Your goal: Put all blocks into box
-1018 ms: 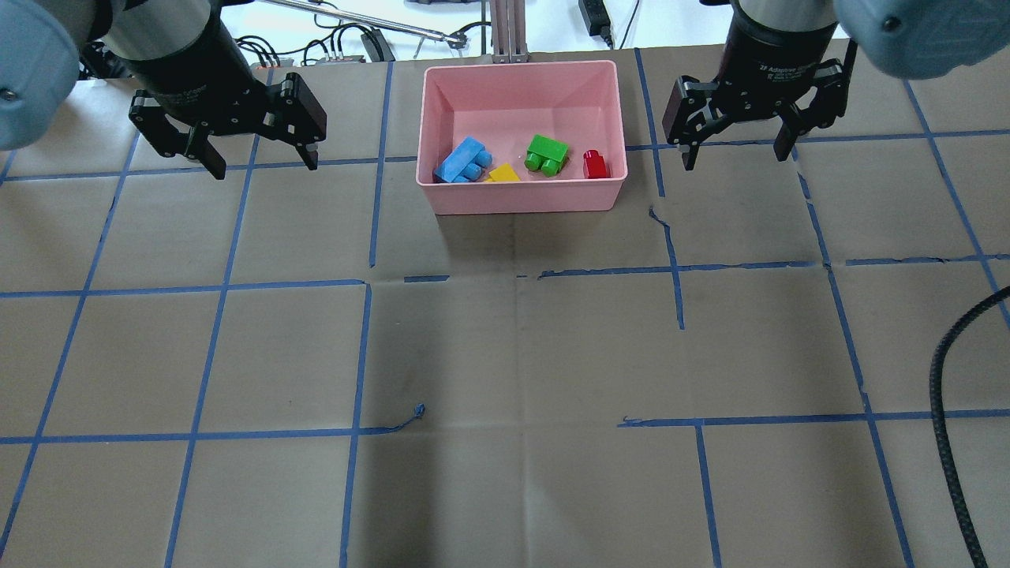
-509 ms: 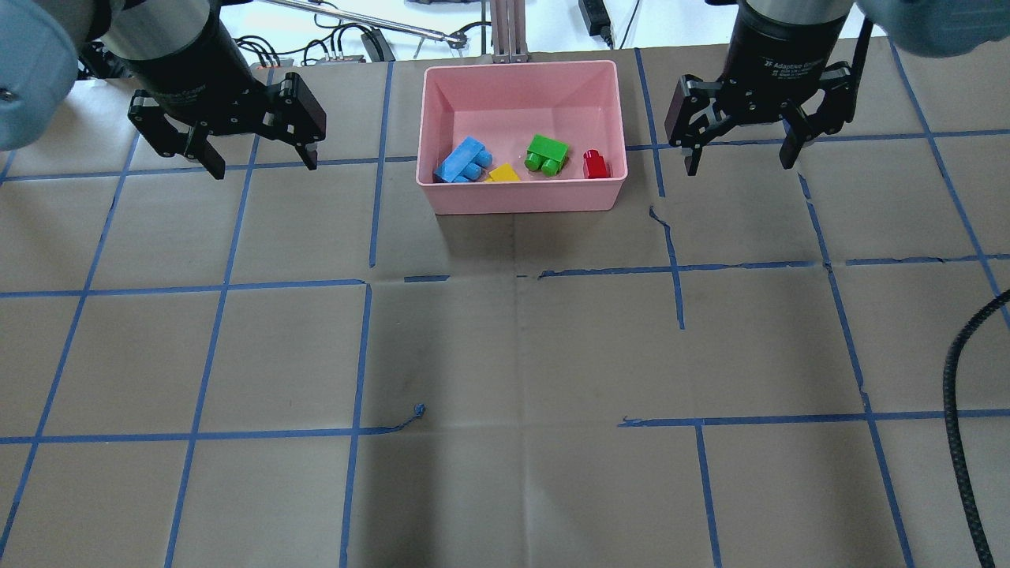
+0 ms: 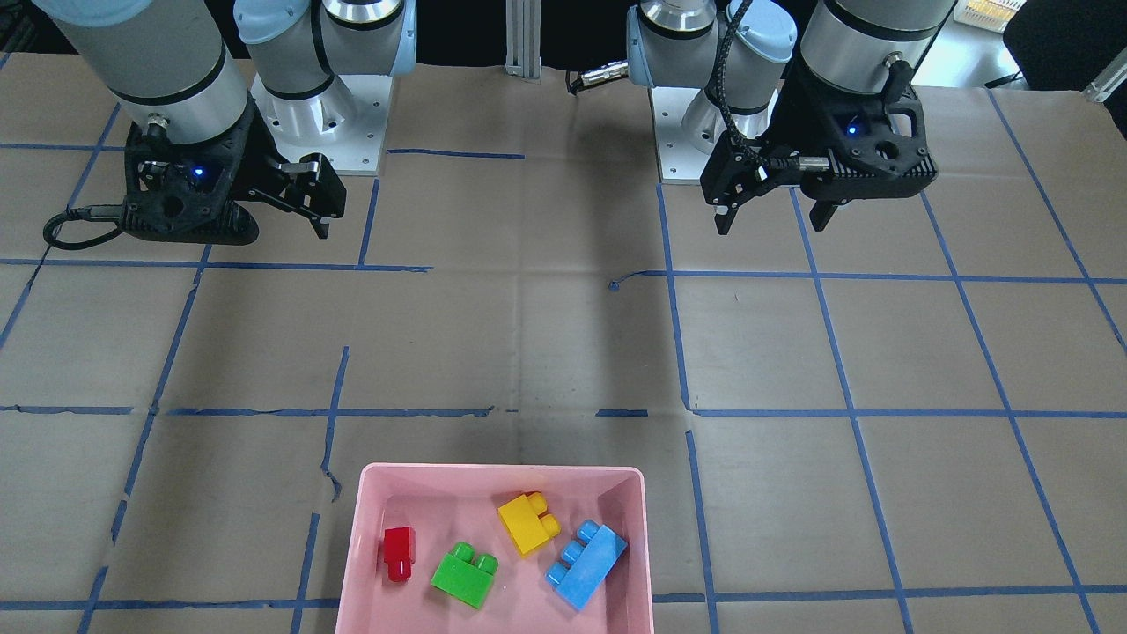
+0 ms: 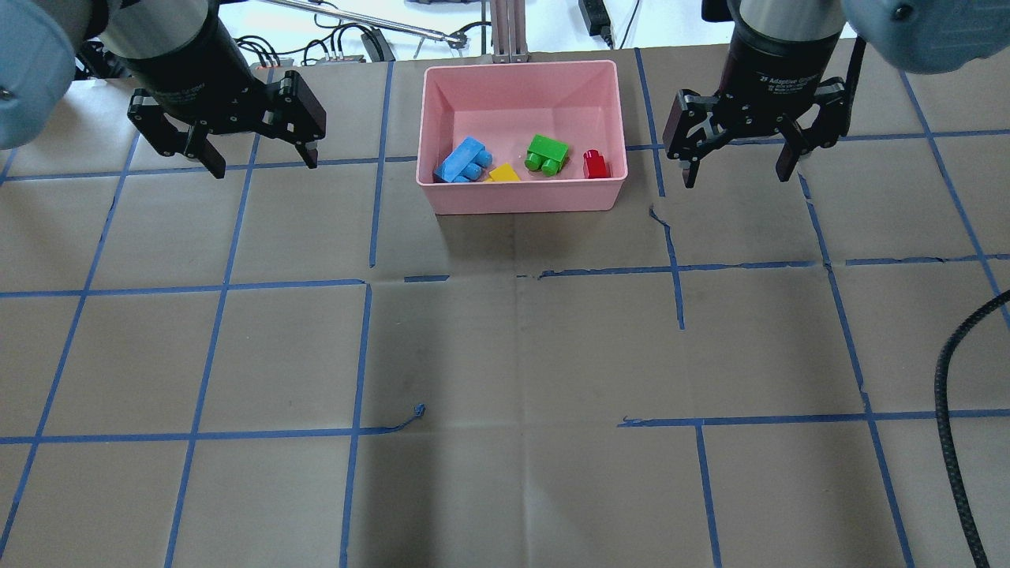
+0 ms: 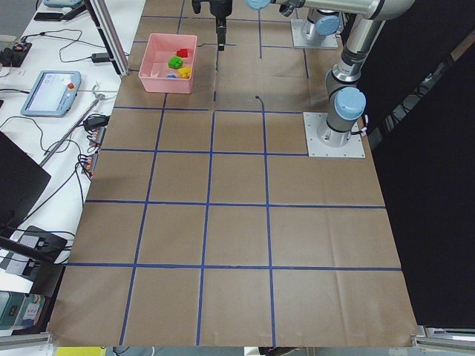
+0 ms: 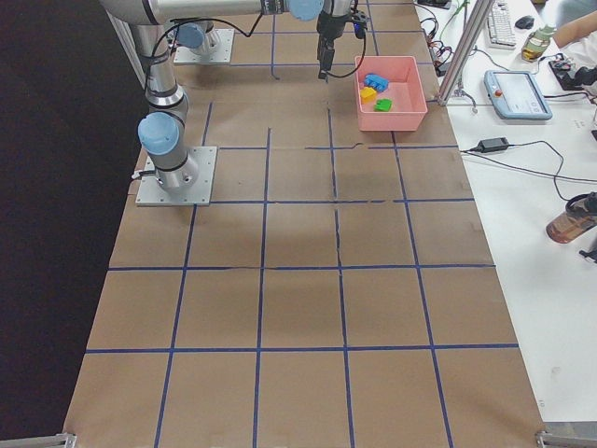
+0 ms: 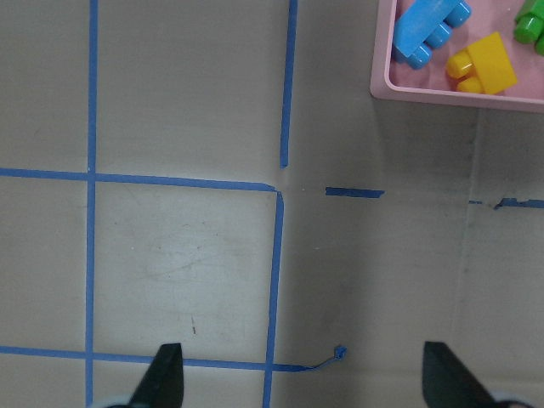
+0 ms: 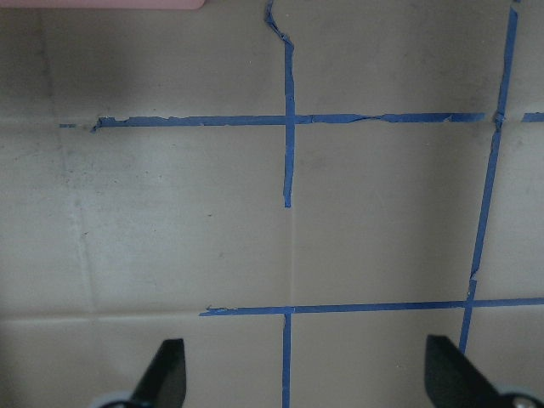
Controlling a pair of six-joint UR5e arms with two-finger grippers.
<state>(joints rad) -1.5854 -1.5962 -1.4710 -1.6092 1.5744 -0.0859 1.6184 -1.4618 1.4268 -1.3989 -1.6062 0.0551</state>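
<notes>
The pink box [image 4: 521, 199] stands at the table's far middle. All four blocks lie inside it: the light-blue brick [image 4: 462, 161], the yellow brick [image 4: 503, 173], the green brick [image 4: 547, 153] and the red brick [image 4: 595, 164]. My left gripper [image 4: 264, 164] is open and empty, hovering left of the box. My right gripper [image 4: 735, 177] is open and empty, hovering right of the box. The left wrist view shows the box's corner [image 7: 425, 85] with the blue and yellow bricks. The front view shows the box [image 3: 502, 472] at the bottom.
Brown paper with a blue tape grid covers the table. A black cable [image 4: 947, 379] hangs at the right edge. A loose tape scrap [image 4: 418, 409] lies near the middle. An aluminium post [image 4: 509, 31] stands behind the box.
My right gripper has shifted slightly nearer, still open. My left gripper has barely moved. The blocks and the box have not moved.
</notes>
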